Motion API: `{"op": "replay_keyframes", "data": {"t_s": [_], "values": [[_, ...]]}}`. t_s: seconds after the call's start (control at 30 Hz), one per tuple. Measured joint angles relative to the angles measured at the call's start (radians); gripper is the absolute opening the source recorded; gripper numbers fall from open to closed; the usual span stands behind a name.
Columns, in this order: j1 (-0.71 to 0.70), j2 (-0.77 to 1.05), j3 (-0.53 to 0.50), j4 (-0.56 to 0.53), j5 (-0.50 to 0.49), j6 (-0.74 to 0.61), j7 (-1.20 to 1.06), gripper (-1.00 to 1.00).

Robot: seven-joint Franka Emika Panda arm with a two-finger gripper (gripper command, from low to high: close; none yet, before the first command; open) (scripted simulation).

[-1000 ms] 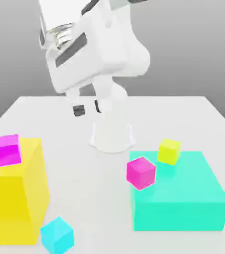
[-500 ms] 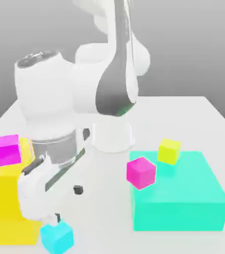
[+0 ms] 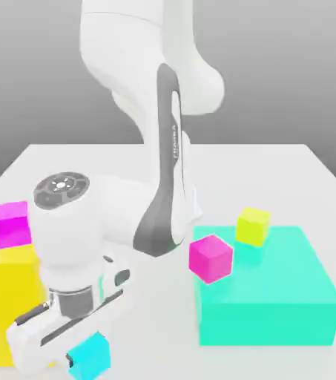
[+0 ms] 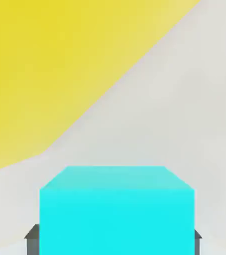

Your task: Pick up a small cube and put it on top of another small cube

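The pincer (image 3: 81, 356) is clamped tight on the small cyan cube (image 3: 91, 355), low over the white desk (image 3: 274, 171) at the exterior view's lower left, just beside the big yellow block (image 3: 0, 297). In the hand view the cyan cube (image 4: 115, 209) sits between dark fingertips (image 4: 32, 238). All pieces are smooth, matte, sharp-edged solids (no containers among them). The hot-pink cube (image 3: 211, 257) is at the big teal block (image 3: 274, 297)'s corner, with a yellow-green cube (image 3: 252, 225) near. A magenta cube (image 3: 11, 224) tops the yellow block.
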Motion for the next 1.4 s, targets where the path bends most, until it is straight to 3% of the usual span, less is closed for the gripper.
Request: {"op": "replay_keyframes", "data": {"t_s": [0.23,0.53,0.83,1.1,1.4], "values": [[0.036,-0.174,-0.047,-0.037,-0.069,-0.140,0.032,-1.00],[-0.008,-0.294,0.108,-0.095,0.065,-0.250,-0.489,-1.00],[0.048,-0.444,0.167,-0.155,0.138,-0.355,-0.987,-1.00],[0.111,-0.598,0.180,-0.215,0.114,-0.432,-1.367,-1.00],[0.180,-0.776,0.199,-0.287,0.002,-0.503,-1.732,-1.00]]}}
